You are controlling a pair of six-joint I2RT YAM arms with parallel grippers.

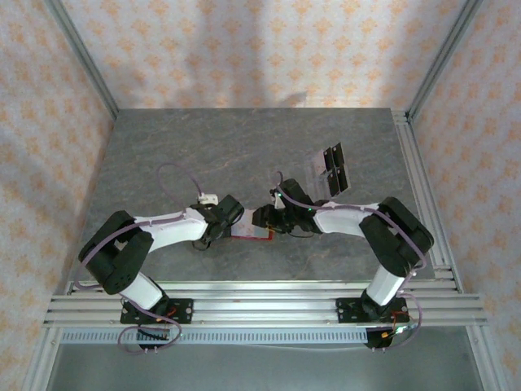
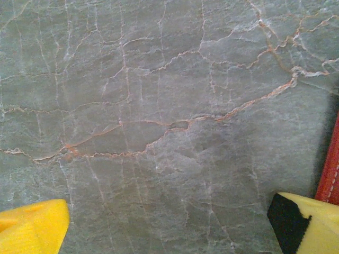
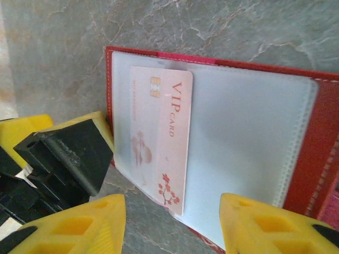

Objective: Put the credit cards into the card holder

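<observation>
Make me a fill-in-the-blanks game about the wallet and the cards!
1. The open wallet has a ___ edge.
2. The card on it reads ___ CARD.
3. The right gripper has ___ fingers, spread apart.
4. The spare cards lie on the table beyond the ___ arm.
Missing words: red; VIP; yellow; right.

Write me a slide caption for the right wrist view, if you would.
Open right gripper hovering over a thin pale pink VIP card on the translucent sleeve of an open red folding wallet.
</observation>
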